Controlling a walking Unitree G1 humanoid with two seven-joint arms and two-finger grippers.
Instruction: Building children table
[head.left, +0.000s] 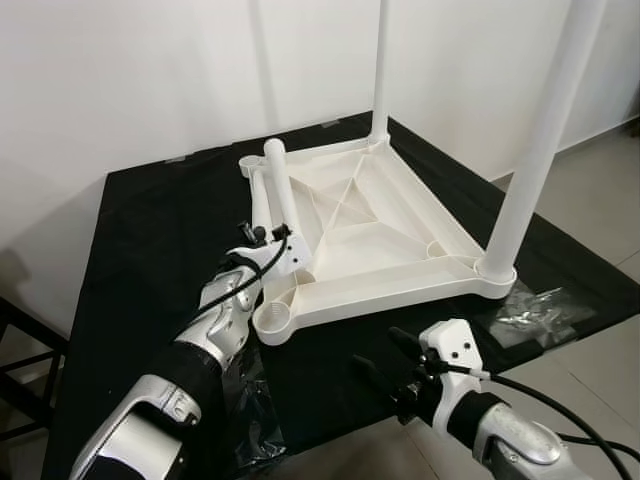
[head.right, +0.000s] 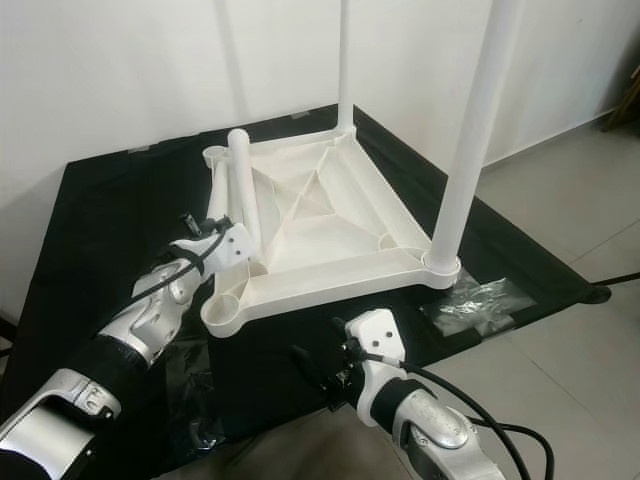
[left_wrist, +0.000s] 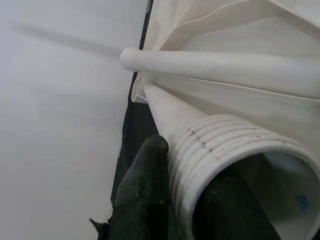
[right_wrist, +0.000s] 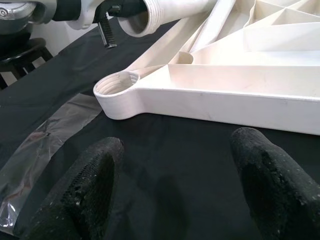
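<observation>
The white table top (head.left: 400, 215) lies upside down on a black cloth, with two white legs upright in it: one at the far corner (head.left: 380, 70), one at the right corner (head.left: 535, 140). Another loose leg (head.left: 283, 190) rests slanted across its left side. My left gripper (head.left: 262, 236) is shut on the threaded open end of a further leg (left_wrist: 200, 145), one finger (left_wrist: 145, 190) outside the tube wall and the other inside. The near-left corner socket (right_wrist: 117, 85) stands empty, just below that end. My right gripper (head.left: 385, 362) hovers open over the cloth, in front of the table top's near edge.
An empty clear bag lies on the cloth at the right. Crumpled clear wrap (head.left: 250, 400) lies under my left arm. A dark stool frame (head.left: 20, 350) stands at the far left. A white wall is behind, tiled floor at the right.
</observation>
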